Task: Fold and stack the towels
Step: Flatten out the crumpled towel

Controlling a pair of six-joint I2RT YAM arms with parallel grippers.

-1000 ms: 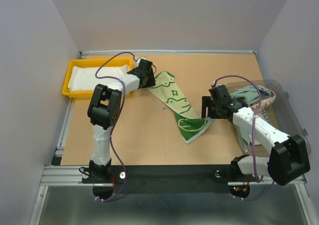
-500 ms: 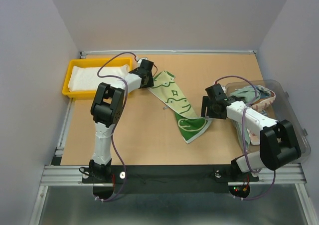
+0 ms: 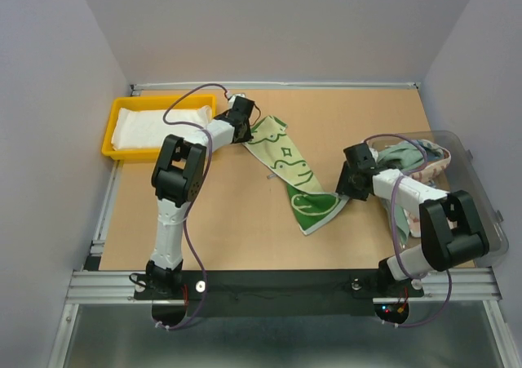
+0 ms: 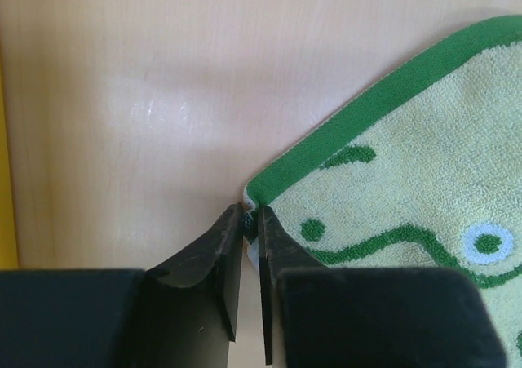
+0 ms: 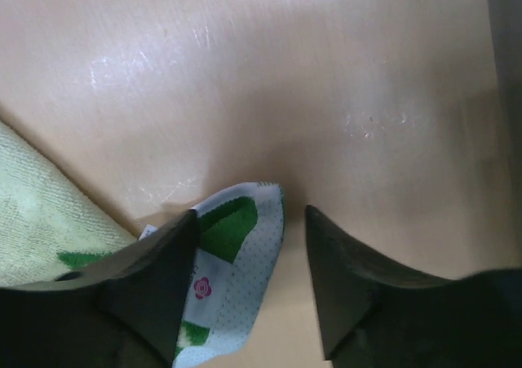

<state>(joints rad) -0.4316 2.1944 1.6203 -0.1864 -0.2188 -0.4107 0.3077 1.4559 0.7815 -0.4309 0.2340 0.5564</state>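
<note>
At far left a white towel (image 3: 151,126) lies in the tray (image 3: 108,135), and I judge that to be where the stack goes. My left fingers (image 4: 249,215) are pinched nearly together on the far corner of the green towel (image 3: 287,166), which lies slantwise and rumpled across the middle of the worktop (image 3: 228,221). I grip that corner so I can lift its end. My right fingers (image 5: 251,217) stand open astride the opposite corner, low at the surface, placed to close on it. I reckon both ends must be held to draw the cloth flat before folding. More towels (image 3: 408,154) wait in the bin (image 3: 479,182) at right.
</note>
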